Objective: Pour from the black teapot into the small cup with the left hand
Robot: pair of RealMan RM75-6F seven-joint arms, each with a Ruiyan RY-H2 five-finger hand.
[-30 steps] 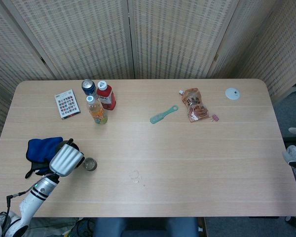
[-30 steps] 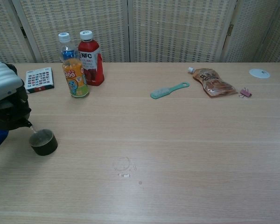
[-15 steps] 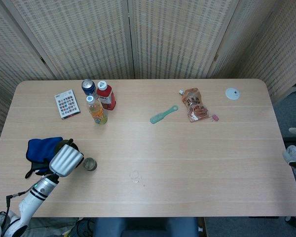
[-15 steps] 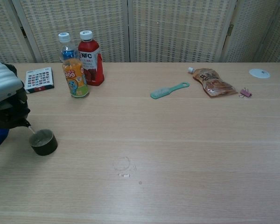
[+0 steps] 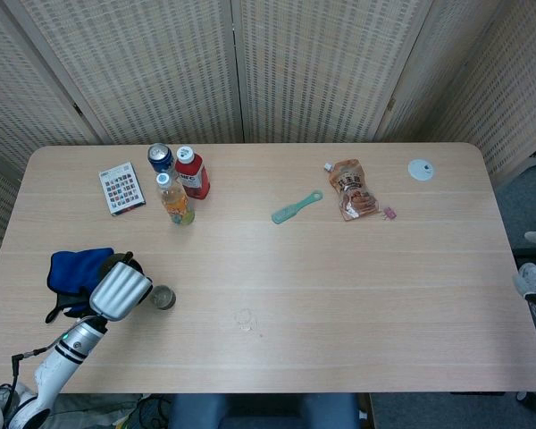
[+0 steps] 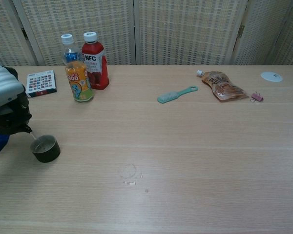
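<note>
Chest view: left hand [image 6: 2,85] gripping black teapot [image 6: 12,119], tilted, spout over small cup [image 6: 45,148]; fingers wrapped around pot. Blue cloth [image 5: 76,268] behind.

At the near left edge, the left hand [image 6: 2,90] is gripping the black teapot [image 6: 12,119] and tilting its spout over the small cup [image 6: 45,148]. Two bottles [image 6: 85,66] are standing at the far left, and a green brush [image 6: 176,94] is lying mid-table.
</note>
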